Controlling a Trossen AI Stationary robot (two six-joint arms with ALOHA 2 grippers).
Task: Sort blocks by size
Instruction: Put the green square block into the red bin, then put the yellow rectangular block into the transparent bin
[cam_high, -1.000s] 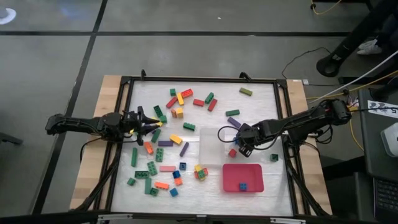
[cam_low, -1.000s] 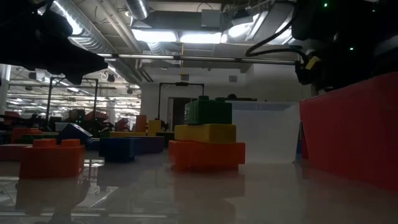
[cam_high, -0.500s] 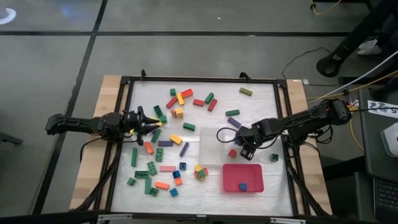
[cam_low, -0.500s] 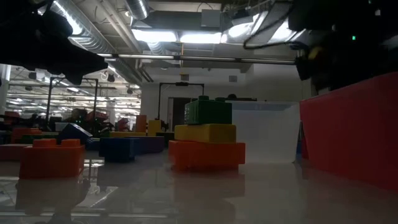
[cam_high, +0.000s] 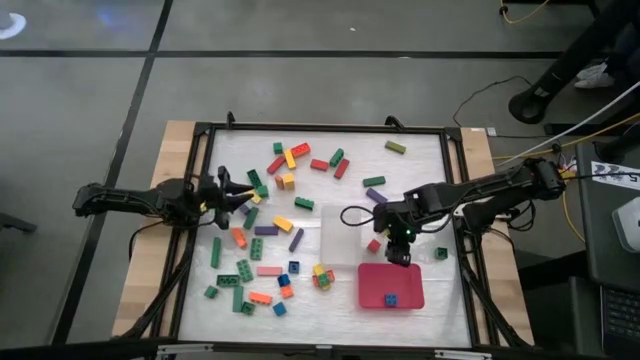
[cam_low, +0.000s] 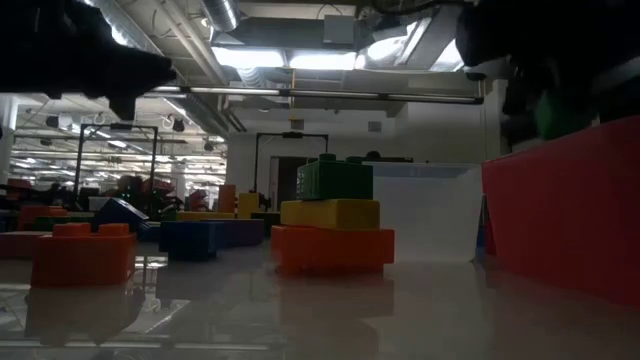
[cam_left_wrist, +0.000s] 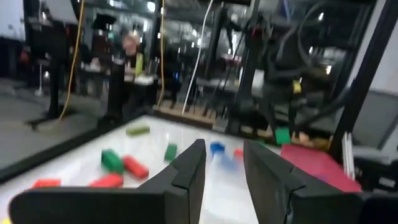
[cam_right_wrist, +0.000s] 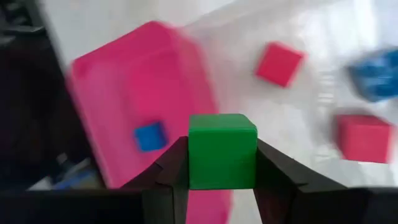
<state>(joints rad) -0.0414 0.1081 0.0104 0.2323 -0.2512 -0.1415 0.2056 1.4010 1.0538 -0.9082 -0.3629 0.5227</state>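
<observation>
Small green cube block (cam_right_wrist: 222, 151) is clamped; other blocks (cam_high: 262, 229) lie scattered.

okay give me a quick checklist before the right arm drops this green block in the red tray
1. Grip: right gripper has its jaws closed on the small green block, block level between them: ok.
2. Position: in the high view the right gripper is at the red tray's far edge, not clearly over its middle: not ok.
3. Landing room: the tray holds only one small blue block: ok.
4. Size match: green block and blue block are both short square ones: ok.
5. Left gripper sits far off among the loose blocks at the table's left: ok.
6. Height above the tray: clear of the rim: ok.
</observation>
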